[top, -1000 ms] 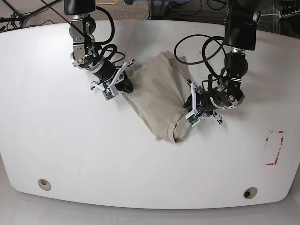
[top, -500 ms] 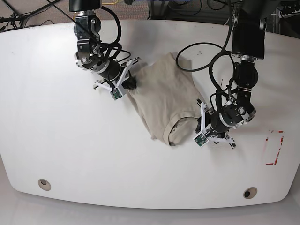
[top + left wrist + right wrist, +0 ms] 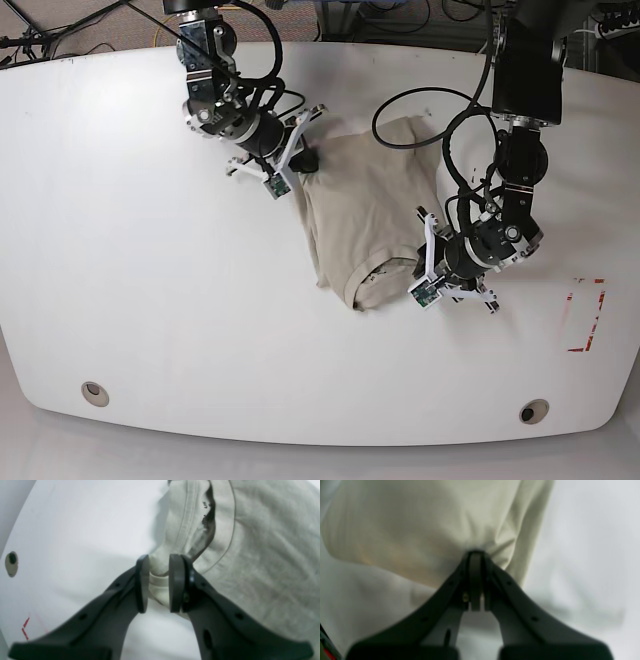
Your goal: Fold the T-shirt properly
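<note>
the plain beige soft-fabric t-shirt [image 3: 365,215] lies bunched mid white tabletop [image 3: 120,280]. the left end effector [image 3: 157,585] pinches its collar edge; the right end effector [image 3: 475,557] is pressed together on a fabric edge. best to pull both corners evenly, keeping the cloth taut and low.

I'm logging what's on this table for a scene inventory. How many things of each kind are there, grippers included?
T-shirt: 1
Grippers: 2, the left gripper and the right gripper, each shut on the T-shirt
Round holes in the table: 2, and
Red tape mark: 1
Total: 6
</note>
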Robot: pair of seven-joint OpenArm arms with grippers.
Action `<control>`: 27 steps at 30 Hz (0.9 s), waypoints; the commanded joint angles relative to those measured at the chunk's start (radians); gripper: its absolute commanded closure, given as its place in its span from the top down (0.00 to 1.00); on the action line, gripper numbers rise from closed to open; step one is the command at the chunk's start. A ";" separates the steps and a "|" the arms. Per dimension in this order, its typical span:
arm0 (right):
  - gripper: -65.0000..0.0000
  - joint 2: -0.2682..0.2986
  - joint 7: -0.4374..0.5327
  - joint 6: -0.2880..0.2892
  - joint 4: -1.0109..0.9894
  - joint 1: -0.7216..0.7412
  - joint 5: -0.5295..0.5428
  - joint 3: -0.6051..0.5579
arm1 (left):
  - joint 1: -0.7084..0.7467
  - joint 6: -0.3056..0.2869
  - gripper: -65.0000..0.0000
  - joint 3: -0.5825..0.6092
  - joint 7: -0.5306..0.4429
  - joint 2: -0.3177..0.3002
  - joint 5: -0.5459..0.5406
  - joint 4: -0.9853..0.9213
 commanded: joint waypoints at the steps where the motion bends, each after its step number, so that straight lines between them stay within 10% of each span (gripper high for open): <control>1: 0.02 -0.001 0.010 -0.025 0.033 0.013 0.012 -0.032 | -0.022 0.006 0.18 -0.006 -0.013 -0.004 -0.010 0.018; 10: 0.03 0.008 -0.003 -0.074 0.148 -0.023 0.013 -0.069 | 0.015 0.006 0.18 -0.063 -0.010 0.007 -0.013 0.051; 21: 0.03 0.086 -0.085 -0.065 0.326 -0.040 0.021 0.086 | 0.151 0.015 0.21 -0.146 -0.015 0.210 -0.004 0.237; 27: 0.03 0.114 -0.085 -0.065 0.328 -0.037 0.021 0.155 | 0.224 0.308 0.51 -0.052 -0.073 0.279 -0.004 0.254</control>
